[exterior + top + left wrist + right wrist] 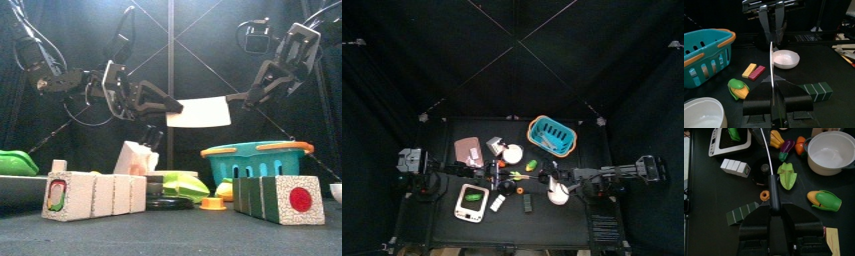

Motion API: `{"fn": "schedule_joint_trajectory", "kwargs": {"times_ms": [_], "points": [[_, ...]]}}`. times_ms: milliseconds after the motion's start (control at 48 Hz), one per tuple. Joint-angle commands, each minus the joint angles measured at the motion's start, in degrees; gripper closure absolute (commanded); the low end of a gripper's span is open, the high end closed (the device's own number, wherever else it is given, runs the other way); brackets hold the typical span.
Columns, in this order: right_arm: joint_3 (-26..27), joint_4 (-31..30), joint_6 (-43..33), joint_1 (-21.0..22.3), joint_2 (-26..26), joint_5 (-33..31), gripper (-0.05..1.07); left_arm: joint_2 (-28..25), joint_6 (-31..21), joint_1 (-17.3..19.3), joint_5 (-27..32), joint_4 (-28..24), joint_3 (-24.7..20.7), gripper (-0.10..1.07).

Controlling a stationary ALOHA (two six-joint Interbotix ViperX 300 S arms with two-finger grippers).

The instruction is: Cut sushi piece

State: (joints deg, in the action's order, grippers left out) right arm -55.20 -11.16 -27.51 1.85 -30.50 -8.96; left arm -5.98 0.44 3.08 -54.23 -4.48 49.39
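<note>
Sushi piece (281, 197): dark green block, scored into slices, bearing a red disc on its white end face. Lies flat on the table, long axis front to back, marked end turned frontward. Sits low beneath the right gripper (245, 98). Pinched above, between that and the left gripper (171, 104), both pressed together: white blade (201, 112). Behind the piece, teal basket (261, 158).

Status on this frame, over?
Left gripper, right gripper both shut on knife, mid-air. White sushi roll, green sushi roll on table, untouched. Toy vegetables lie between.
</note>
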Motion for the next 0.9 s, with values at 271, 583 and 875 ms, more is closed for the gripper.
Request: {"fn": "schedule_joint_trajectory", "kwargs": {"times_ms": [271, 583, 875], "points": [[0.7, 1.6, -0.2, -2.3, 0.4, 0.4, 0.59, -1.3, -0.2, -3.5, -1.7, -1.2, -2.3, 0.58], [-1.6, 4.7, -0.3, -7.7, 1.4, -3.5, 0.59, -6.2, -0.4, -6.5, -1.7, -1.2, -5.9, 0.58], [-3.2, 6.9, -0.2, -8.8, 1.8, -4.6, 0.59, -10.1, -0.5, -10.2, -1.4, -0.5, -9.8, 0.58]]}}
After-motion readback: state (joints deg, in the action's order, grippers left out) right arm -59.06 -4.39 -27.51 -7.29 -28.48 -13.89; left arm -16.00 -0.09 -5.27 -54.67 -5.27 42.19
